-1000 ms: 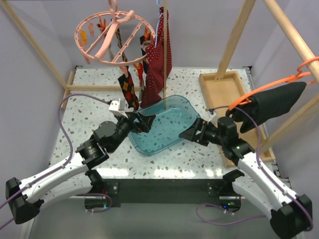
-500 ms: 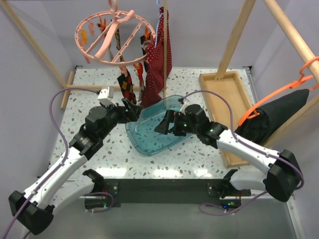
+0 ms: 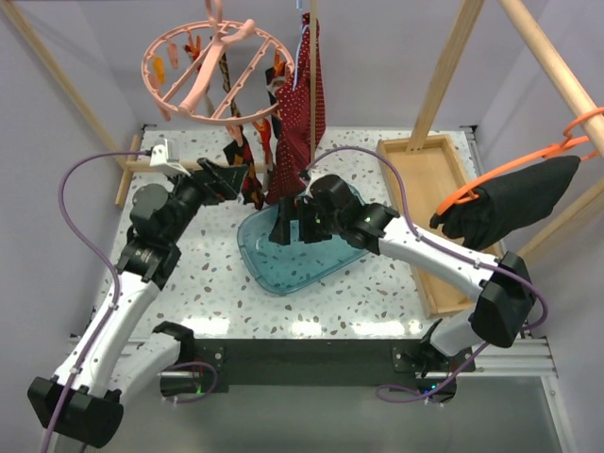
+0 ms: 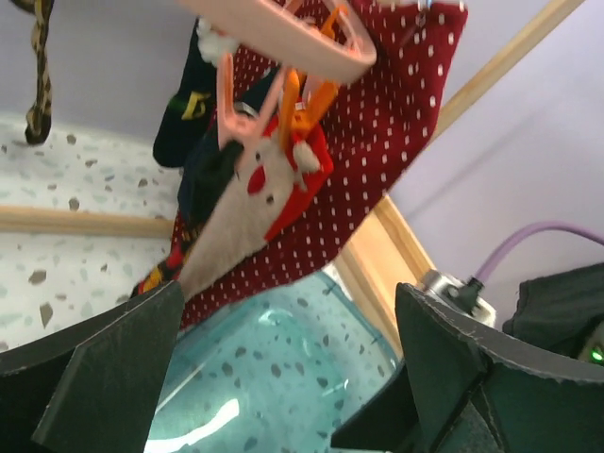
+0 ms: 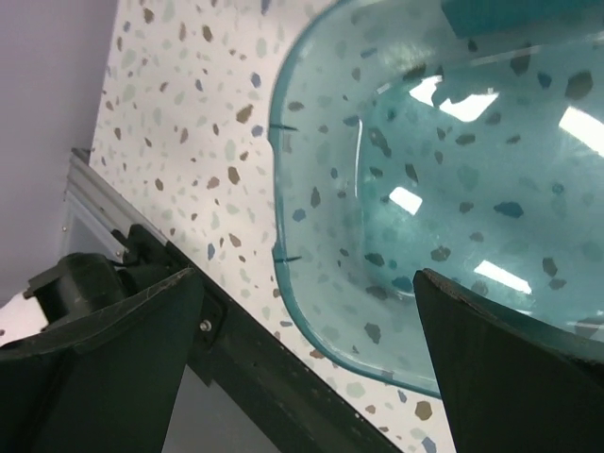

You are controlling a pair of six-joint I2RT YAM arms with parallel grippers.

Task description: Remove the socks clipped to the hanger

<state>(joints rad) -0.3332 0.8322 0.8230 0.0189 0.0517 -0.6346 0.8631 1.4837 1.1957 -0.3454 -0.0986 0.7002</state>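
Top view: the hanger [image 3: 212, 66] hangs above the far left of the bench [image 3: 189, 274], hook uppermost. The socks [image 3: 247, 172] hang clipped under its right rim, the dark argyle ones reaching down towards the bench surface. The red white-dotted garment [image 3: 297, 113] hangs just beside them on the right.

Left end effector [image 3: 226, 177]: raised, pointing at the lower ends of the argyle socks and just beside them. We cannot tell from above whether it touches them. In the left wrist view its fingers [image 4: 113, 368] are spread wide with nothing between them, so it is released. A pale sock with a red motif [image 4: 241, 212] hangs ahead of them, gripped at its top by a pink clip [image 4: 226, 99] and an orange clip [image 4: 297, 99] on the ring [image 4: 283, 28]. Darker socks [image 4: 193, 104] hang behind it.

Right end effector [image 3: 288, 225]: over the near left part of the teal tub [image 3: 316, 264], which sits mid-bench below the garment. The right wrist view shows the fingers [image 5: 113, 330] wide apart above the tub rim [image 5: 278, 198], holding nothing.

A wooden tray [image 3: 425, 179] lies to the right. An orange hanger [image 3: 528, 160] with black cloth [image 3: 514, 198] hangs at far right.
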